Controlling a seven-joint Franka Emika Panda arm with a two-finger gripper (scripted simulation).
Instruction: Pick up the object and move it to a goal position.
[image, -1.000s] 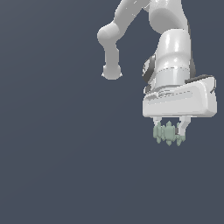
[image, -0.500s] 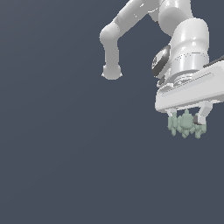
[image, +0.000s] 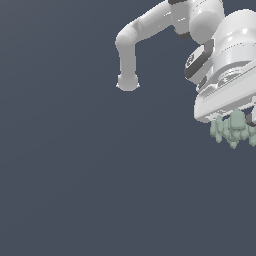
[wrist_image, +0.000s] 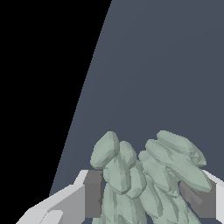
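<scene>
White two-fingered hand (image: 239, 121) is clamped on the pale grey-green knobbly cluster (wrist_image: 144, 175); carry it smoothly, grip firm, no jerks.

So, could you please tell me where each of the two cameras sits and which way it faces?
Exterior view: off the arm, its position unknown; it faces the plain grey scene and shows the white arm and gripper at the exterior view's right edge.
Wrist view: on the wrist, looking along the fingers onto the grey surface; the fingers and the cluster show.
Both views share the grey-green cluster held between the fingers.
</scene>
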